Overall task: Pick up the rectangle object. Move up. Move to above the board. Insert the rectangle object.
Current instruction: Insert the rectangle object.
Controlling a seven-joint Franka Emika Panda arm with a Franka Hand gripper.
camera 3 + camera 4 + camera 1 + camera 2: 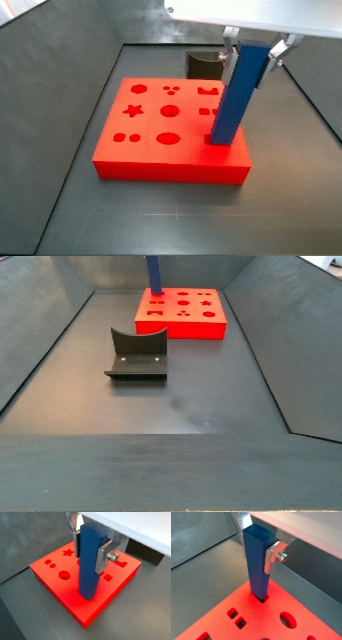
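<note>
Wrist view: the gripper (pixel 90 543) is clamped on the upper part of the rectangle object (pixel 91 564), silver fingers (pixel 103 556) pressed flat to its sides. The blue bar stands upright over the board (pixel 80 609). Its lower end meets the red top face among the cut-outs. A star hole (pixel 67 552) and a round hole (pixel 64 575) show on the exposed face.

Wrist view, opposite side: the gripper (pixel 259 537) holds the rectangle object (pixel 258 562) near its top end; one finger (pixel 274 553) with a bolt is plain against the bar's side. The bar's foot is at the top of a dark rectangular opening of the board (pixel 251 619), slightly offset and not yet entered. Two small square holes (pixel 236 618) and a round hole (pixel 288 619) lie nearby.

Side view: the gripper (pixel 251 48) hangs above the right part of the board (pixel 171 169), closed on the rectangle object (pixel 235 97). The bar leans slightly in this picture, its foot at the board's right near corner area. The fixture (pixel 205 65) stands just beyond the board's far edge.

Side view, down the tray: the board (pixel 207 326) lies at the far end. The rectangle object (pixel 152 274) rises from its left far part, cut off by the frame's top; the gripper is out of frame here. The fixture (pixel 136 354) stands nearer, left of centre, apart from the board.
</note>
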